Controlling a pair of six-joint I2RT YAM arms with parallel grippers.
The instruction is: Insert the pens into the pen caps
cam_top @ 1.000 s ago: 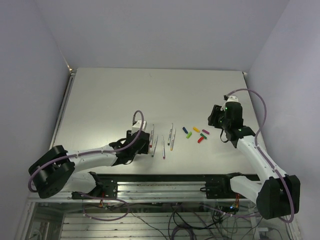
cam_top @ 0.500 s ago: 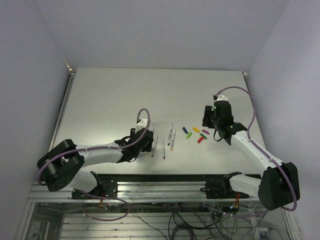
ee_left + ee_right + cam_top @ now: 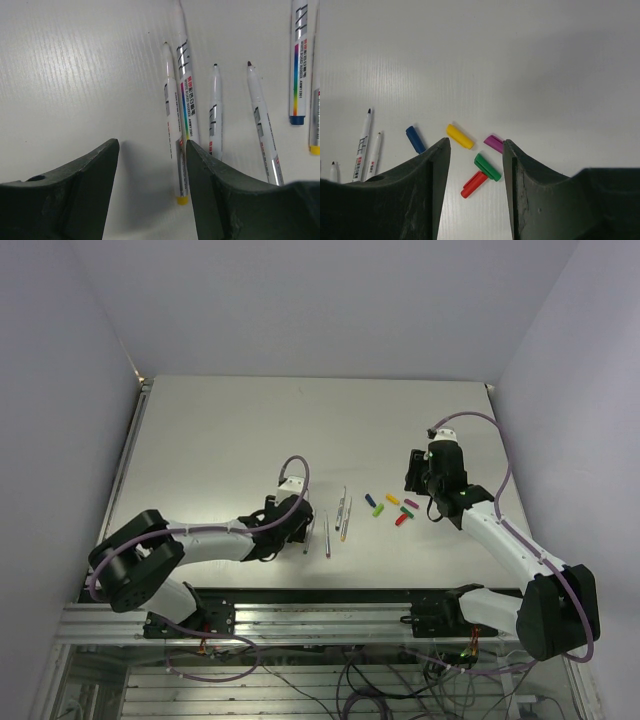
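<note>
Several silvery pens (image 3: 215,116) lie side by side on the white table, also in the top view (image 3: 326,536). My left gripper (image 3: 150,192) is open and low over the table (image 3: 220,440). A yellow-ended pen (image 3: 173,127) lies between its fingers, close to the right finger (image 3: 225,200). The left gripper (image 3: 293,523) sits just left of the pens. The caps lie in a loose cluster: blue (image 3: 415,139), yellow (image 3: 459,136), magenta (image 3: 494,143), dark green (image 3: 487,167), red (image 3: 474,184), and light green (image 3: 377,509). My right gripper (image 3: 475,160) is open above the green and red caps and holds nothing.
The right gripper (image 3: 422,483) hovers just right of the cap cluster (image 3: 400,508). Grey walls close in the table on the left, back and right. A metal frame with cables runs along the near edge (image 3: 320,610).
The left gripper has moved right and down to the leftmost pens. The right gripper shifted left toward the caps a second ago and has held still since.
</note>
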